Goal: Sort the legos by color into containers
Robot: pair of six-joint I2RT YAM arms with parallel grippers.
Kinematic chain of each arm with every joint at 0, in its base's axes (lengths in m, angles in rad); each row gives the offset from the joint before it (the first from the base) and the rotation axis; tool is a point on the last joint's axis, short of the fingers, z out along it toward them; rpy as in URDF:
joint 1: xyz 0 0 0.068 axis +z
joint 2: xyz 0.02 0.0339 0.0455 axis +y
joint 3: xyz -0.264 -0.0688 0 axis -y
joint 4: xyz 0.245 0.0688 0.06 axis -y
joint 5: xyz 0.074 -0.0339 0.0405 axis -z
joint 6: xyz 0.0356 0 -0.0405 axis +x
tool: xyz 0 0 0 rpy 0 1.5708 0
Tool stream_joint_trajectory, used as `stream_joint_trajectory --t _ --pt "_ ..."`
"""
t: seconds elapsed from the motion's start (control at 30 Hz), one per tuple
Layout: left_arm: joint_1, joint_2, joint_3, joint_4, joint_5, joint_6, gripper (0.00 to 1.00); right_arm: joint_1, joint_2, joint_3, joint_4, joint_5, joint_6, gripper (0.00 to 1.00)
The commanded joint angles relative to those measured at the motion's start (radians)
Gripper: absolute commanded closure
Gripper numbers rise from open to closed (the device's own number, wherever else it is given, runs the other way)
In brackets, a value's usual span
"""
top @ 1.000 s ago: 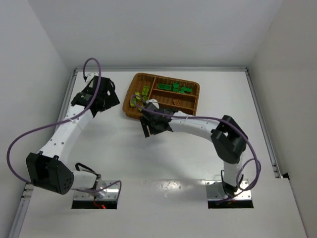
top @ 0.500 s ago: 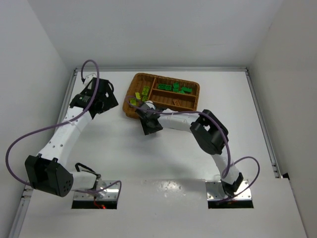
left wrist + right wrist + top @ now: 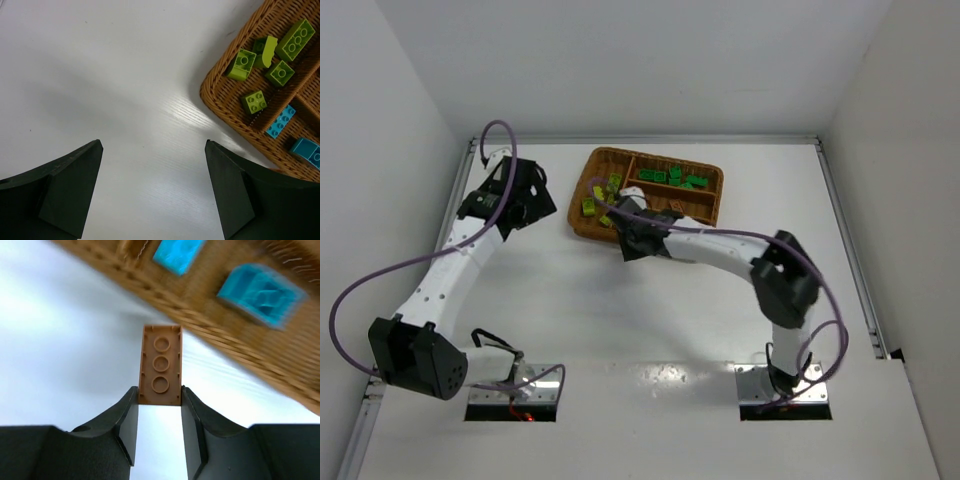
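Observation:
My right gripper [image 3: 160,396] is shut on an orange-brown lego [image 3: 160,365], which sticks out past the fingertips, just short of the near wall of the wicker tray [image 3: 210,325]. Two blue-teal legos [image 3: 260,292] lie in the slot behind that wall. From above, the right gripper [image 3: 638,238] hangs at the tray's near edge [image 3: 719,195]. Lime legos [image 3: 600,192] lie in the long left section and dark green ones [image 3: 672,178] in the far slot. My left gripper [image 3: 152,147] is open over bare table, left of the tray [image 3: 215,97] and its lime legos [image 3: 241,64].
White walls close in the table on three sides, with a raised rail [image 3: 845,240] along the right edge. The left arm [image 3: 460,255] lies along the left side, and the right arm [image 3: 720,250] reaches across the middle.
The right gripper has shut on the orange-brown lego and moved a little at the tray's near edge. The left gripper has stayed open and shifted only slightly.

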Motion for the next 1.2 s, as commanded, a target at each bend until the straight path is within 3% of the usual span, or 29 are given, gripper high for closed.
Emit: stream_joint_trajectory --t 0.0,0.3,0.6,0.67,0.7,0.73,0.93,0.97,1.17 --pt "0.016 -0.03 0.001 0.013 0.013 0.016 0.1 -0.046 -0.196 -0.066 0.06 0.13 0.013 0.78" --pt "0.016 0.026 0.001 0.022 0.088 0.039 0.1 -0.261 -0.071 0.08 0.028 0.13 0.022 0.77" --pt "0.016 0.079 -0.037 0.022 0.142 0.07 0.09 -0.357 0.152 0.323 -0.03 0.12 0.013 0.74" --pt "0.016 0.079 -0.037 0.022 0.142 0.07 0.09 -0.358 0.173 0.344 -0.03 0.11 0.013 0.67" --pt "0.016 0.079 -0.037 0.022 0.142 0.07 0.09 -0.358 0.191 0.365 -0.041 0.11 0.013 0.59" --pt "0.016 0.079 -0.037 0.031 0.151 0.079 0.09 -0.368 0.201 0.379 -0.041 0.11 0.013 0.44" --pt "0.016 0.098 -0.047 0.032 0.151 0.079 0.09 -0.368 0.192 0.442 -0.117 0.135 0.013 0.27" --pt "0.016 0.098 -0.047 0.032 0.128 0.079 0.09 -0.368 0.152 0.421 -0.117 0.144 0.013 0.27" --pt "-0.097 0.151 -0.047 0.032 0.012 0.052 0.07 -0.394 -0.081 0.241 -0.143 0.248 0.033 0.04"
